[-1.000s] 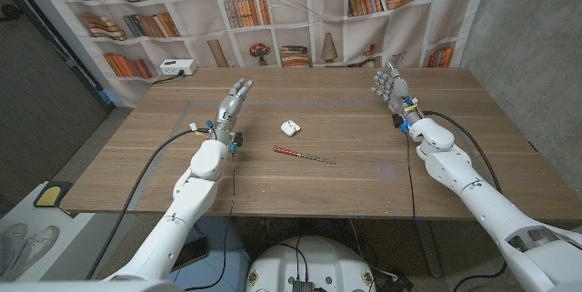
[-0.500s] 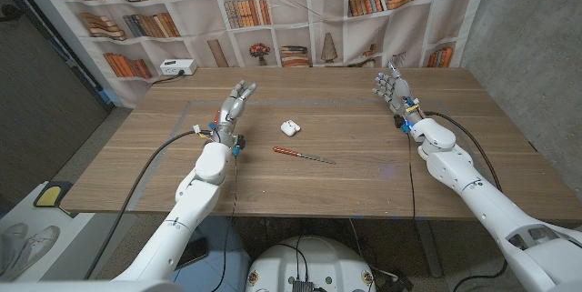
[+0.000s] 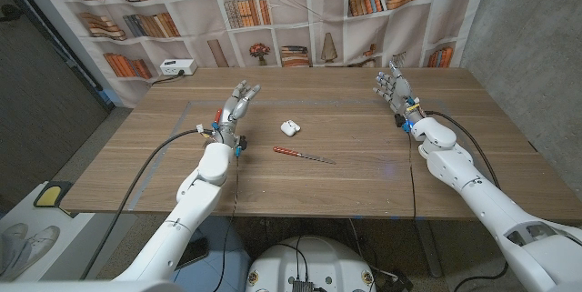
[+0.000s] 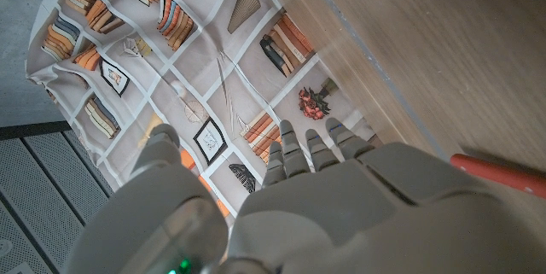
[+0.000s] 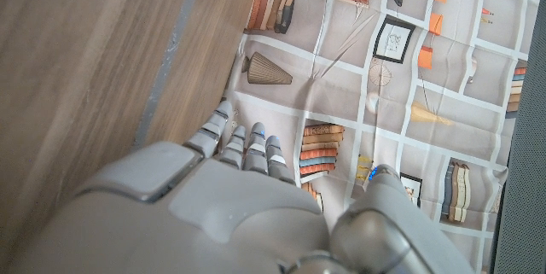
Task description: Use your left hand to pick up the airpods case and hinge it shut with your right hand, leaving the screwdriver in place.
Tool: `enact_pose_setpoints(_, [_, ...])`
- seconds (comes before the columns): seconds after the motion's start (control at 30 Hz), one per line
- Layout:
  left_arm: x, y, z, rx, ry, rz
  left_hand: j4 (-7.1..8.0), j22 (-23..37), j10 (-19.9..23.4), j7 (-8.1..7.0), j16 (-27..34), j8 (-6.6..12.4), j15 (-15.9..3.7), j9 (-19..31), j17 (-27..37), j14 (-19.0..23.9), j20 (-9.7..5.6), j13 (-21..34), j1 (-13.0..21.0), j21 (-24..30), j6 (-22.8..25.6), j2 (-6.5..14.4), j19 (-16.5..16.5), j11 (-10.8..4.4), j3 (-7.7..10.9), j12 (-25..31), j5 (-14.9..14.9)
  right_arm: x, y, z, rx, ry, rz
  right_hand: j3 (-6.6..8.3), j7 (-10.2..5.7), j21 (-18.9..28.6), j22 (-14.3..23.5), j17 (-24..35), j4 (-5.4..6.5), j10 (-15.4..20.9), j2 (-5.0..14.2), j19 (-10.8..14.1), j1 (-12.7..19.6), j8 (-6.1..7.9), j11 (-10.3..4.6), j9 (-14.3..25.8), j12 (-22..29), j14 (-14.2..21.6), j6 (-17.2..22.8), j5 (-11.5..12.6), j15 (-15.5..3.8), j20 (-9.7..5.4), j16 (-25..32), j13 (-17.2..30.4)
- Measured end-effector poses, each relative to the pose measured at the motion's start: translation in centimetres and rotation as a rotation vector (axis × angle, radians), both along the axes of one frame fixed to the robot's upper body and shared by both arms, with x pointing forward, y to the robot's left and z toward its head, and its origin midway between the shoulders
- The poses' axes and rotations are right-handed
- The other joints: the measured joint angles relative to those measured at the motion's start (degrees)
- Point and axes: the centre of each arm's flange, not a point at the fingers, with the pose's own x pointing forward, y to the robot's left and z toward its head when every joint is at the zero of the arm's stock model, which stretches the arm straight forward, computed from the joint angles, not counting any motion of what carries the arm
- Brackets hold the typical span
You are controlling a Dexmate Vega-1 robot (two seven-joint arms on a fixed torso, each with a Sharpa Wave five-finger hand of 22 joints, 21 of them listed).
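A small white airpods case [image 3: 289, 128] lies on the wooden table [image 3: 346, 178] near its middle, its lid raised. Just in front of it lies a screwdriver [image 3: 303, 155] with a red handle [image 4: 499, 174] and a thin metal shaft pointing right. My left hand [image 3: 235, 105] is raised left of the case, fingers apart and holding nothing; its palm side shows in the left wrist view. My right hand [image 3: 391, 86] is raised far to the right near the table's back, fingers apart and holding nothing, its palm side seen in the right wrist view.
A bookshelf-printed backdrop [image 3: 273, 10] hangs behind the table. A white power strip [image 3: 176, 68] sits at the back left corner. Black cables [image 3: 155, 160] run along both arms over the tabletop.
My left hand has drifted a little to the right, toward the case. The right hand, the case and the screwdriver have stayed put.
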Motion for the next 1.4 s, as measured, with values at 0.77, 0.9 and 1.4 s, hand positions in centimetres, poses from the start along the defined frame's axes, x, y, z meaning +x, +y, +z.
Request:
enact_pose_setpoints(0.77, [-1.3,0.1,-0.1,0.073,-0.006,0.108,0.26,0.0,-1.6,-1.22,0.0,4.00,0.62,0.5,0.0,-1.4,-0.82,0.5,2.7,-0.5,12.5,-2.3,-0.4,0.32,-0.73,-0.5,0.6,0.2,0.3,-0.1,0.009,0.000,0.008,-0.01,0.30,-0.7,0.0,-0.5,-0.49,0.0,0.00,0.0,0.0,0.00,0.00,0.0,0.0,0.0,-0.3,0.0,0.00,0.00,0.1,0.0])
enact_pose_setpoints(0.9, [-1.4,0.1,-0.2,0.079,-0.003,0.114,0.26,0.0,-1.6,-1.25,0.0,3.93,0.62,0.5,0.0,-1.4,-0.82,0.5,2.7,-0.5,12.5,-2.3,-0.4,0.32,-0.73,-0.5,0.6,0.3,0.3,-0.3,0.012,0.005,0.008,-0.01,0.30,-0.7,0.0,-0.5,-0.49,0.0,0.00,0.0,0.0,0.00,0.00,0.0,0.0,0.0,-0.3,0.0,0.00,0.00,0.2,0.0])
enact_pose_setpoints(1.4, [-1.8,0.0,-1.0,0.095,0.018,0.155,0.50,0.0,7.7,-5.40,0.3,-0.46,0.09,0.4,-0.2,-0.9,-0.60,1.1,4.6,-0.5,3.7,-2.2,-0.2,-0.70,-1.45,2.1,0.6,0.4,-0.1,-0.3,0.014,0.009,0.009,0.00,0.28,-1.1,0.0,-0.8,-0.48,0.0,0.00,0.4,0.0,0.00,-0.01,0.0,0.0,0.0,-0.3,0.0,0.00,0.42,0.2,0.0])
